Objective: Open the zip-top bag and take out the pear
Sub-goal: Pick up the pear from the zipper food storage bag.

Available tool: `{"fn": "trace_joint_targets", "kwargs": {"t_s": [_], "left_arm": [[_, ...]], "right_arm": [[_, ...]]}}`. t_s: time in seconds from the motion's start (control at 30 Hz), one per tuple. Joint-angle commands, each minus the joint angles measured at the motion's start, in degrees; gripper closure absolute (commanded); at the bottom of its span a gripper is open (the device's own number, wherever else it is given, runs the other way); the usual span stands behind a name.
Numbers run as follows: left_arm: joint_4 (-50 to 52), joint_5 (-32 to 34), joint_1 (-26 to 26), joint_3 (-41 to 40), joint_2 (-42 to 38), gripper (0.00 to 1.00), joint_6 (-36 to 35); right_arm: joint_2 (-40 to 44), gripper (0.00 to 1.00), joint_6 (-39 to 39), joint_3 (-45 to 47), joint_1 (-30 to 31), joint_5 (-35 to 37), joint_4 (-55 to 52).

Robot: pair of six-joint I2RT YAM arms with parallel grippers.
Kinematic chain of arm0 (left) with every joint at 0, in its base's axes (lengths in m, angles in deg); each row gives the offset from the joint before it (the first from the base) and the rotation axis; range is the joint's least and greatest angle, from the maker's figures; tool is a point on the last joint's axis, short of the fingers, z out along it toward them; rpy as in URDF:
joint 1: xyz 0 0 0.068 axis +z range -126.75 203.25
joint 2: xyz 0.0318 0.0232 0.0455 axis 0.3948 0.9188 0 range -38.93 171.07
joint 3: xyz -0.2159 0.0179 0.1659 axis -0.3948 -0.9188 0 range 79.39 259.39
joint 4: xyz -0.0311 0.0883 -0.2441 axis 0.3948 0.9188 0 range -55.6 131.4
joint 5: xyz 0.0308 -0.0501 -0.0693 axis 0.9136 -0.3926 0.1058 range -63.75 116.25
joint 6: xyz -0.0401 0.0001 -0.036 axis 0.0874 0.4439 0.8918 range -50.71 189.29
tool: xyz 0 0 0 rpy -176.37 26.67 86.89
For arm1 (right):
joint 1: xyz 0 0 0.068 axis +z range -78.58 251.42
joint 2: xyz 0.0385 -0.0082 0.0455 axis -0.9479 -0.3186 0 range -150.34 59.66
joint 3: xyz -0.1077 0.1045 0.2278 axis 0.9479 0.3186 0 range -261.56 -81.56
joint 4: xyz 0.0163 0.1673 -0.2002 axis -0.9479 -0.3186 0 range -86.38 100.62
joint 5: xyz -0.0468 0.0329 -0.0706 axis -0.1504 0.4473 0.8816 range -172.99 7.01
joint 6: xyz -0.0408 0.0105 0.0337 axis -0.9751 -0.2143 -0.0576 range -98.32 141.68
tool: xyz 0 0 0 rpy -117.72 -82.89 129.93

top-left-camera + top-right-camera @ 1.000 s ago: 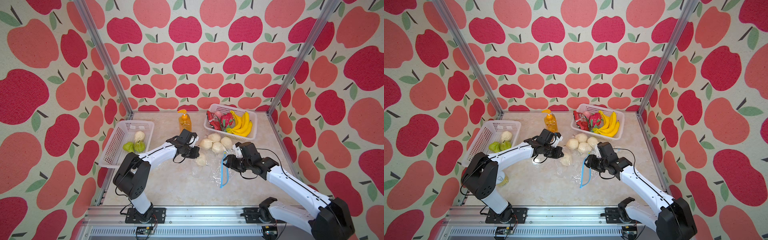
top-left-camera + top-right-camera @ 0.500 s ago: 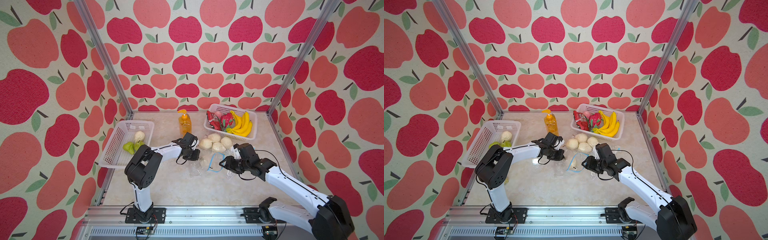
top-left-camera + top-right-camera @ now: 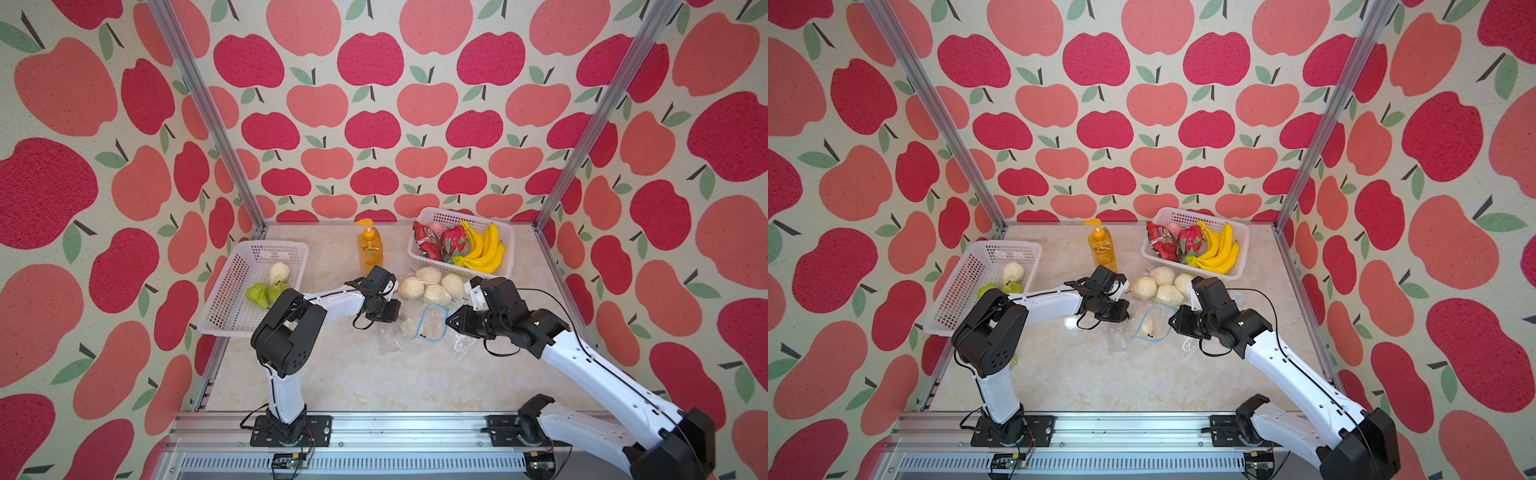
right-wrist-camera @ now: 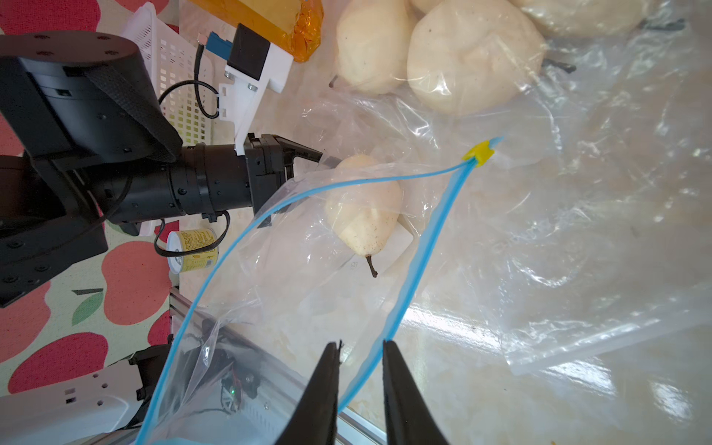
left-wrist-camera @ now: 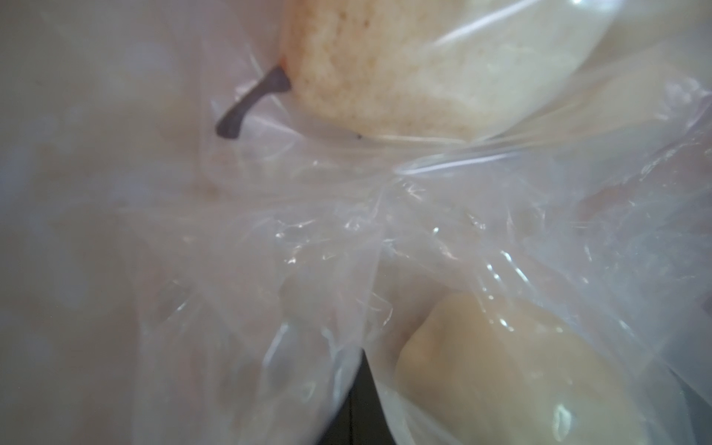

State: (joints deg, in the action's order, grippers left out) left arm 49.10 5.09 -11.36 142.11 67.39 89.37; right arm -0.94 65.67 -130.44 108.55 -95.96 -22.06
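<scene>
Zip-top bag (image 4: 308,277) lies on the tabletop (image 3: 353,374) between both arms. Its blue mouth gapes, and the pear (image 4: 364,208) sits inside with its stem toward the opening. Left gripper (image 4: 327,160) is pinched tight on bag plastic behind the pear. Right gripper (image 4: 360,346) has its jaws narrowly apart, straddling the blue rim, not clamped on it.

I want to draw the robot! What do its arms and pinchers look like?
The left arm and right arm are white tubes with chunky black joints and thin black cables. The right gripper has two pointy black fingers.
</scene>
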Motion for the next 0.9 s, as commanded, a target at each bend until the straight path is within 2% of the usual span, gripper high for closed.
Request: {"fn": "trace_joint_targets", "kwargs": {"t_s": [0.0, 0.2, 0.27, 0.33, 0.43, 0.57, 0.87], "left_arm": [[1.25, 1.70, -0.12, -0.76, -0.04, 1.00, -0.78], [1.30, 1.73, -0.02, -1.02, 0.15, 1.00, -0.83], [1.12, 1.48, -0.06, -1.02, 0.50, 1.00, -0.75], [0.95, 1.39, -0.10, -1.10, 0.79, 1.00, -0.65], [0.86, 1.39, -0.06, -1.19, 1.11, 1.00, -0.62], [0.52, 1.00, -0.17, -1.62, 1.26, 1.00, -0.37], [-0.81, 0.05, -0.33, -3.30, 1.78, 1.00, 0.47]], "right_arm": [[-3.91, 0.78, -4.61, -2.74, 0.46, -1.20, 0.27], [-11.50, 0.80, -7.24, -4.51, 0.57, -4.39, 5.80], [-14.02, 0.77, -7.51, -4.32, 1.30, -5.95, 7.75], [-16.57, 0.67, -7.60, -4.21, 2.65, -6.45, 8.96], [-19.88, 0.38, -7.95, -4.33, 4.75, -5.12, 9.07], [-23.19, 0.22, -8.22, -4.97, 7.08, -0.79, 8.52], [-31.13, 0.13, -8.27, -9.03, 11.51, 5.95, 9.78]]}}
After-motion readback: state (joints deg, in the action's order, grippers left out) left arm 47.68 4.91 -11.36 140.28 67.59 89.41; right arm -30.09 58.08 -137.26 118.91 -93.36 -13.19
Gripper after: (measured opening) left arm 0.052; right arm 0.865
